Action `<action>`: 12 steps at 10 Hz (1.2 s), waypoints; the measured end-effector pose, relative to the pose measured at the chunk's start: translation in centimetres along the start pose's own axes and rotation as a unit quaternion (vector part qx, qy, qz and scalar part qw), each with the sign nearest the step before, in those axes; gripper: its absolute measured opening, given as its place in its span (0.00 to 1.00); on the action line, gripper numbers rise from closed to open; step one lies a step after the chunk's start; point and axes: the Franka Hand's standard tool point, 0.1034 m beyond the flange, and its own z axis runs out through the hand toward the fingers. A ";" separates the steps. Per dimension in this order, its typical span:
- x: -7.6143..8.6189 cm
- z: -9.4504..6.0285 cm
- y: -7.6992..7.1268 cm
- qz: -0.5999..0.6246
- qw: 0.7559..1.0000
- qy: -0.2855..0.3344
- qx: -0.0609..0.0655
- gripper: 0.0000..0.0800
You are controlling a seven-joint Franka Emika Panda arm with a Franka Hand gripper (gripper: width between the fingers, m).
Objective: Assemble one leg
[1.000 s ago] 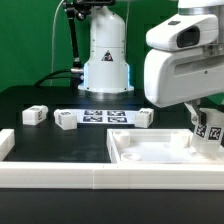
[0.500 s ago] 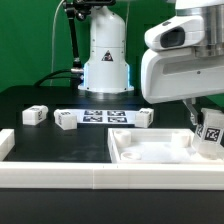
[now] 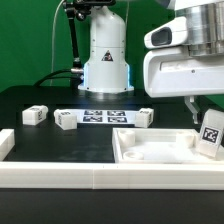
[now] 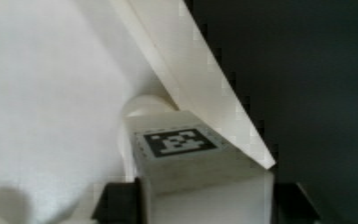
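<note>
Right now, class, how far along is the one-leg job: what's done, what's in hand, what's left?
Done: the leg is picked up. In hand: the gripper is shut on it, holding it tilted by the panel's edge on the exterior view's right. Left: fixing it to the panel; nothing shows it attached yet.

the black table (image 3: 40, 100) carries the marker board (image 3: 103, 116) mid-table. going by the exterior view, from that board: near leg (image 3: 66, 120) just beside at 9 o'clock, far leg (image 3: 35, 115) farther out at 9, third leg (image 3: 146, 117) at 3, white panel (image 3: 160, 150) at 5, arm base (image 3: 106, 75) at 12, white rail (image 3: 60, 178) along the front at 6.
</note>
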 end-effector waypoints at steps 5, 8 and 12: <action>0.1 0.0 0.1 0.105 0.994 0.023 0.009 0.40; 0.0 0.0 0.1 0.082 0.996 0.023 0.008 0.66; -0.3 0.2 0.0 -0.128 0.991 0.026 -0.021 0.81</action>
